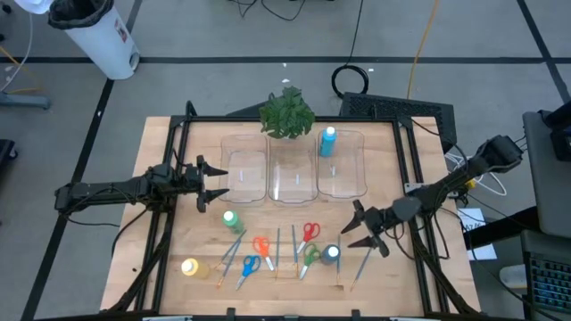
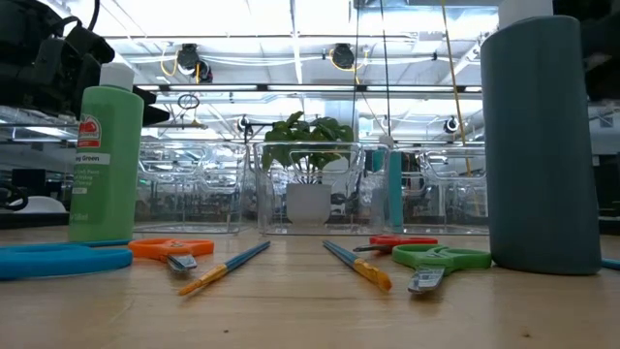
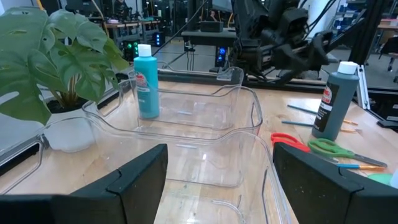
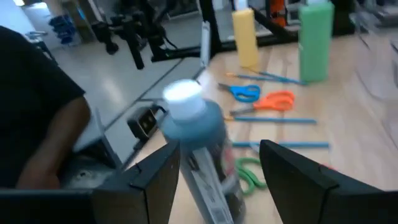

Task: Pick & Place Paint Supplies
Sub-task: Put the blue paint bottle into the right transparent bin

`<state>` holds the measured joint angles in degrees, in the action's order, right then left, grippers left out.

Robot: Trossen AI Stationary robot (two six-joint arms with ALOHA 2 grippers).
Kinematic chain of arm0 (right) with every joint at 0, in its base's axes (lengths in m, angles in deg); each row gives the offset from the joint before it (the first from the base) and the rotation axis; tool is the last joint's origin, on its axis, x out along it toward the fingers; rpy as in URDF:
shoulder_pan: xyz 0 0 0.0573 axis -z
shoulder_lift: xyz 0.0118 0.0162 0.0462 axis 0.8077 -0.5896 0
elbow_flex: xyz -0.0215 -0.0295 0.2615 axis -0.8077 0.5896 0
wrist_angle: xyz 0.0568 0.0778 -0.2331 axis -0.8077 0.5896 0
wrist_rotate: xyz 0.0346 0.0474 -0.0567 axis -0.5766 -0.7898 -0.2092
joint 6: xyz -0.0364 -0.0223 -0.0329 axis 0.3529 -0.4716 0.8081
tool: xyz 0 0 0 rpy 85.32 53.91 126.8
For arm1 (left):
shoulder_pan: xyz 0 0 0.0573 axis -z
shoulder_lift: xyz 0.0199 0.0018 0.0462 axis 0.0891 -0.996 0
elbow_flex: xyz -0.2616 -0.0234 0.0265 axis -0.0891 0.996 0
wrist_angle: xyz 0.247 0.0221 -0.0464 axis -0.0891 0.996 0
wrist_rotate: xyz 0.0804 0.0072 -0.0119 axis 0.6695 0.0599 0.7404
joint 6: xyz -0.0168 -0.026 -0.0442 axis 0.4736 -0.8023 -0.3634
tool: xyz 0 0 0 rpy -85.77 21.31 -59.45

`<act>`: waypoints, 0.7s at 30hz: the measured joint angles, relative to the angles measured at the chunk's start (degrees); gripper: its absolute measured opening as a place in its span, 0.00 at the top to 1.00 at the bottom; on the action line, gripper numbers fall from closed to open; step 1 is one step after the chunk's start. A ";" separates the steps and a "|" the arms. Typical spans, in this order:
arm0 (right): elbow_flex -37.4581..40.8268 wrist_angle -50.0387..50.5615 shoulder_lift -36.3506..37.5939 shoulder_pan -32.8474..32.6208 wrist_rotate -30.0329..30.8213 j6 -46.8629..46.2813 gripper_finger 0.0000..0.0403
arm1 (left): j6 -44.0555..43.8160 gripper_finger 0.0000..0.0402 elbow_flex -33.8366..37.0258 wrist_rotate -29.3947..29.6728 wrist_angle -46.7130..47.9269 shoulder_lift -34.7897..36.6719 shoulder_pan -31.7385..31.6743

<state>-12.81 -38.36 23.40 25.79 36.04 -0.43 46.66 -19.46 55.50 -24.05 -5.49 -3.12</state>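
A dark blue paint bottle (image 1: pixel 331 255) (image 4: pixel 200 140) stands upright on the table's near right. My right gripper (image 1: pixel 363 231) (image 4: pixel 217 149) is open, level, just to its right and a little apart. A green bottle (image 1: pixel 230 218) and a yellow bottle (image 1: pixel 190 267) stand at the near left. Red scissors (image 1: pixel 308 233), orange scissors (image 1: pixel 260 245), blue scissors (image 1: pixel 250 265), green scissors (image 1: pixel 310 256) and several thin brushes (image 1: pixel 234 247) lie flat between them. A light blue bottle (image 1: pixel 327 141) stands in the right bin (image 1: pixel 355 169). My left gripper (image 1: pixel 214 183) (image 3: pixel 217 180) waits open beside the left bin (image 1: pixel 243 176).
Three clear bins stand side by side at the table's middle; the middle one (image 1: pixel 293 178) holds nothing. A leafy plant (image 1: pixel 286 113) stands behind them at the far edge. Bare wood lies between the bins and the supplies.
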 joint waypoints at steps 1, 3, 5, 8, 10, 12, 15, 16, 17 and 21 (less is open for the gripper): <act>-0.99 0.13 0.00 -0.62 -0.03 0.70 0.47 | 0.00 0.27 0.00 0.00 -0.02 0.02 0.00; -3.40 0.16 0.01 -2.20 -0.03 2.84 0.47 | -0.02 0.27 0.00 0.00 0.01 0.00 0.00; -6.41 0.59 0.02 -4.09 0.33 6.23 0.47 | -0.01 0.27 0.00 0.00 0.00 0.01 0.00; -11.35 5.05 -0.45 -6.96 5.06 10.08 0.47 | -0.01 0.27 0.00 0.00 0.00 0.02 0.00; -15.28 10.97 -1.55 -8.20 8.27 10.92 0.47 | -0.01 0.27 0.00 0.00 0.00 0.02 0.00; -19.94 18.03 -3.50 -8.92 11.46 10.77 0.47 | 0.00 0.27 0.00 0.00 0.00 0.00 0.00; -27.36 30.57 -7.10 -9.22 16.06 8.11 0.47 | -0.02 0.27 0.00 0.00 0.02 0.00 0.00; -29.58 34.06 -8.38 -9.21 17.51 7.67 0.47 | 0.00 0.27 0.00 0.00 0.00 0.02 0.00; -31.42 37.14 -9.45 -9.18 19.11 7.08 0.47 | 0.00 0.27 0.00 0.00 0.00 0.02 0.00; -35.11 42.08 -12.78 -9.18 22.11 2.39 0.44 | 0.00 0.27 0.00 0.00 0.00 0.02 0.00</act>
<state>-47.92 3.71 10.61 16.61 58.15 1.96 46.65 -19.46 55.50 -24.05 -5.46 -3.12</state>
